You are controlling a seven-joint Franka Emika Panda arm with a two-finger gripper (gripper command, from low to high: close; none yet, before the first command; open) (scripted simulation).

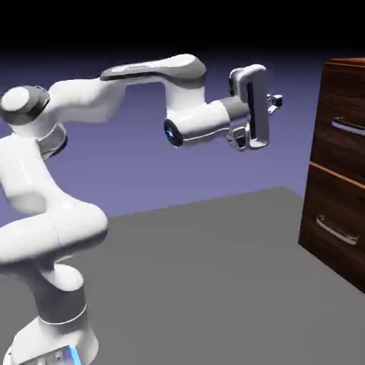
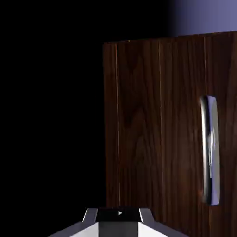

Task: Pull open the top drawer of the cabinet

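Gripper: the gripper (image 1: 275, 101) is hanging level in mid-air, fingers pressed together on nothing, well apart from the cabinet (image 1: 342, 178).
Top drawer: the top drawer (image 1: 341, 121) is sitting flush, its silver handle (image 2: 210, 150) showing untouched in the hand view.
Table: the grey table (image 1: 214, 285) is bearing the cabinet.

The white arm (image 1: 85, 107) reaches level, its hand (image 1: 274, 101) closed, holding nothing.
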